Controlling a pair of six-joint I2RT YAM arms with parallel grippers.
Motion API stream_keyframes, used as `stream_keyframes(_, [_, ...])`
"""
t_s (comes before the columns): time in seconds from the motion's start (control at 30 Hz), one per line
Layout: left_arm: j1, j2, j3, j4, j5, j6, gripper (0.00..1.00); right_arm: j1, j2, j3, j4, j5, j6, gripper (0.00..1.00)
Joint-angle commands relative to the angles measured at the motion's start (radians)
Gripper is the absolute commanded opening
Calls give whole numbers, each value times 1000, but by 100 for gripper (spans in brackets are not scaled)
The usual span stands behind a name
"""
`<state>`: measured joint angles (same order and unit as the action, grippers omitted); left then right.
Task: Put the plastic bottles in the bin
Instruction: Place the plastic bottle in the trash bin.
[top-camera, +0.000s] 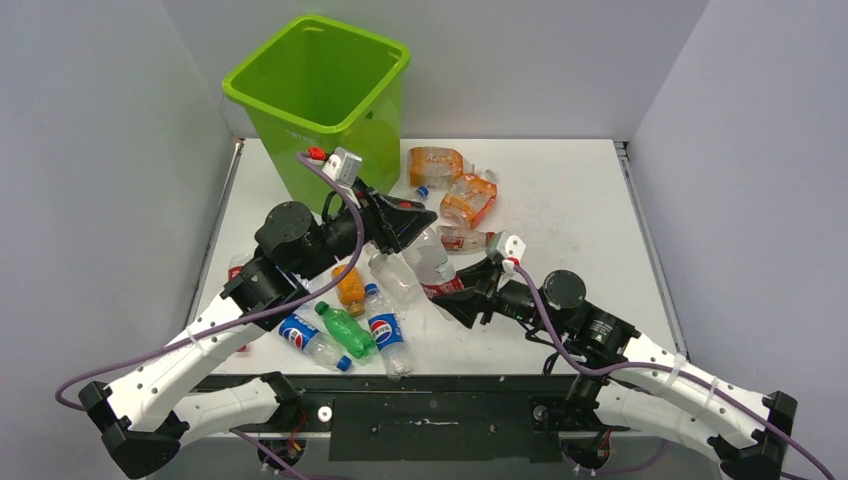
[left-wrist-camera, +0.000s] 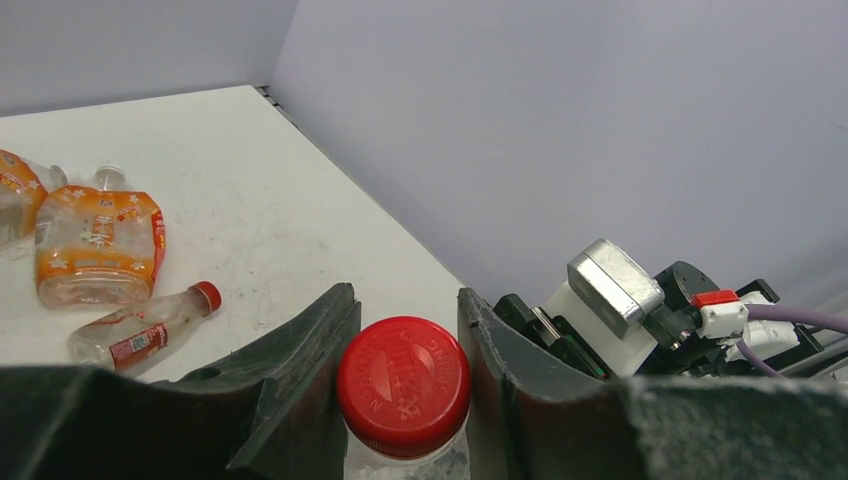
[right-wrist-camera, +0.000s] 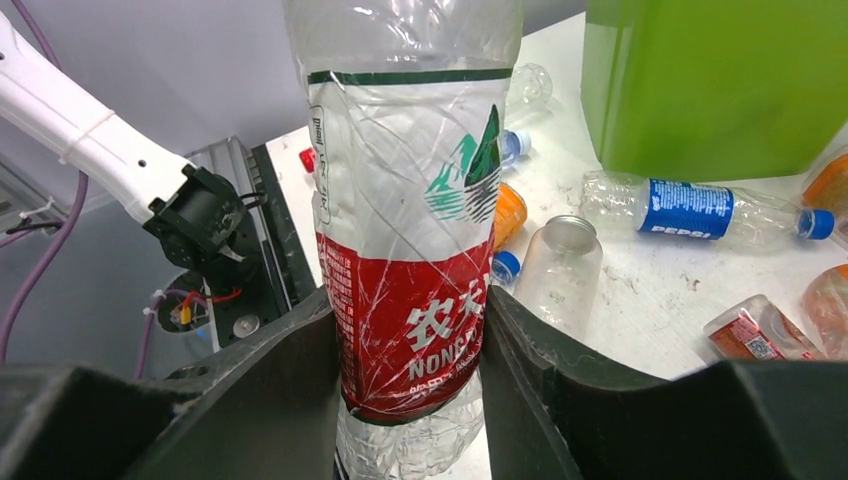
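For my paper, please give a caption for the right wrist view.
Right end effector grips a red-labelled clear bottle around its middle, the green bin behind it.

your lime-green bin (top-camera: 330, 150) stands upright back left; clear red-capped bottle (top-camera: 432, 262) is pinched mid-table, other bottles (top-camera: 346, 330) lie scattered.

The clear thin-plastic bottle with a red-and-white label (right-wrist-camera: 410, 250) is glossy and heavily creased. Its red plastic cap (left-wrist-camera: 403, 385) has raised lettering on top and a ribbed edge. The left pincer (left-wrist-camera: 406, 310) has matt black fingers (left-wrist-camera: 300, 370) with a grainy surface. The tall lime-green plastic bin (top-camera: 300, 150) looks smooth and glossy. The white tabletop (top-camera: 570, 200) is matt and scuffed.
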<state>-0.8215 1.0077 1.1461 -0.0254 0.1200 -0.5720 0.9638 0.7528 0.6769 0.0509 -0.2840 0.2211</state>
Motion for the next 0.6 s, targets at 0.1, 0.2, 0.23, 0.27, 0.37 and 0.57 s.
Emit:
stream_keyframes(0.1, [16,-53,6,93,-10,30,0,5,-18,54,17,55,18,96])
stream_keyframes(0.2, [30,-75,37,111,-99,108,0,5,-45,73,-33,84,28,90])
stream_keyframes(0.23, [36,-79,54,129,-138,148,0,6,-59,77,-46,103,28,90])
stream_keyframes(0.27, [44,-81,69,155,-176,189,0,5,-75,77,-73,126,27,90])
stream_keyframes(0.37, [73,-59,93,322,-281,332,0,5,-130,54,-102,212,29,90])
stream_keyframes(0.57, [230,113,216,628,-323,460,0,4,-208,-24,-92,444,126,90])
